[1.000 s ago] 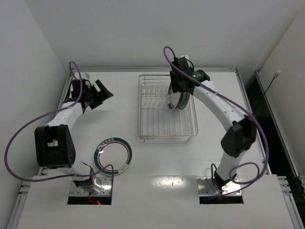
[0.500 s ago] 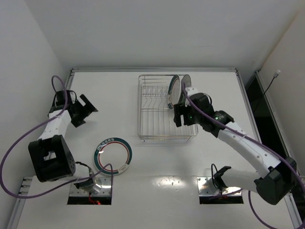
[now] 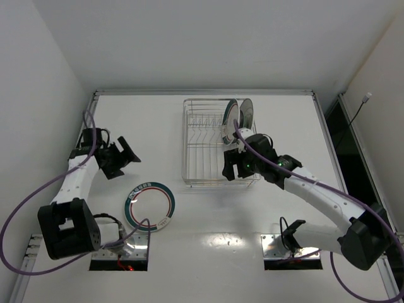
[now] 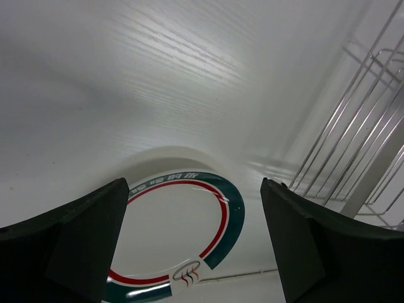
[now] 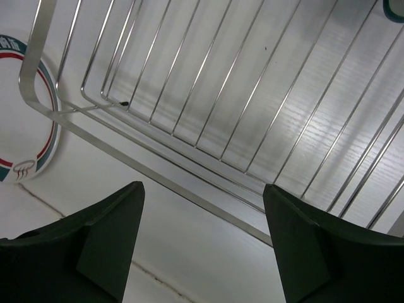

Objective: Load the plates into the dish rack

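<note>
A white plate with teal-and-red rim rings (image 3: 149, 204) lies flat on the table at the front left; it also shows in the left wrist view (image 4: 170, 237) and at the left edge of the right wrist view (image 5: 25, 148). The silver wire dish rack (image 3: 196, 165) stands at the table's middle back. Two plates (image 3: 237, 117) stand upright in its back right corner. My left gripper (image 3: 126, 158) is open and empty, up and left of the flat plate. My right gripper (image 3: 231, 165) is open and empty over the rack's front right edge (image 5: 158, 177).
White walls stand behind and to the left of the table. The table's right edge (image 3: 331, 145) has a dark gap beyond it. The arm bases (image 3: 120, 246) sit at the near edge.
My right gripper has let go of a plate in the rack's back right and drawn back toward the rack's front edge. My left gripper has swung from the back left toward the flat plate.
</note>
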{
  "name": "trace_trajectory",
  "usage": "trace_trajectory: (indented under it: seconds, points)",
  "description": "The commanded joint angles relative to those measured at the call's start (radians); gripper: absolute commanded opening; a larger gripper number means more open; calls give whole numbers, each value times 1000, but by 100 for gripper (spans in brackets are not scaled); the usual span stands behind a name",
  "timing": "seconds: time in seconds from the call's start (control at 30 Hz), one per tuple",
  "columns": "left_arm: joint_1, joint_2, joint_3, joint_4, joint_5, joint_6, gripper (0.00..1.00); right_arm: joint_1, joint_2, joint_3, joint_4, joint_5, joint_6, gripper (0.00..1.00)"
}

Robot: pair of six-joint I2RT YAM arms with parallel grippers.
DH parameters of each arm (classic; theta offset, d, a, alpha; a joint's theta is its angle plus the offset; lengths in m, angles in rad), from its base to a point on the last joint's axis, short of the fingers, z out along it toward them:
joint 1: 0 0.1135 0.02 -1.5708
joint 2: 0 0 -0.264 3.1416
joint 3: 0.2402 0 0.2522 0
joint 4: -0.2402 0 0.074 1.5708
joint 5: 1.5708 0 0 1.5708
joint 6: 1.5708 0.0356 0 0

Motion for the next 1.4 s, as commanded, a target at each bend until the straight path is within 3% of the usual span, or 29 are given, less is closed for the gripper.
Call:
trace_trajectory:
  seconds: [0.0, 0.17, 0.27, 0.3, 0.37, 0.67, 0.87, 1.03, 1.13, 1.17, 1.3, 1.37]
  points:
    - [-71, -14, 10, -27, -47, 5, 83, 10, 2, 20, 70, -34, 9, 73]
    - [-176, 90, 109, -81, -164, 104, 83, 19, 23, 32, 80, -164, 19, 76]
    - [-196, 119, 132, -82, -204, 130, 83, 45, 32, -20, 210, -318, 214, 71]
    - [-196, 119, 132, -82, -192, 140, 83, 63, 32, -60, 326, -335, 269, 69]
    - [-205, 128, 142, -82, -192, 153, 81, 131, 32, -60, 376, -305, 355, 67]
    - [-455, 254, 186, -82, -279, 217, 78, 188, 91, 46, 285, -275, 276, 67]
    - [-562, 421, 250, -82, -261, 251, 75, 188, -13, 24, 212, -266, 228, 67]
    - [-573, 428, 263, -95, -241, 200, 60, 178, -86, 1, 163, -257, 191, 70]
    - [-573, 346, 235, -64, -155, 92, 35, 178, -107, -8, 149, -257, 179, 70]
    - [-591, 322, 202, -53, -146, 59, 32, 178, -107, -20, 149, -248, 168, 70]
    - [-634, 192, 110, -44, -222, -121, 5, 178, -107, -31, 158, -248, 159, 70]
    - [-634, 136, 52, -44, -259, -175, 0, 178, -98, -31, 158, -248, 159, 70]
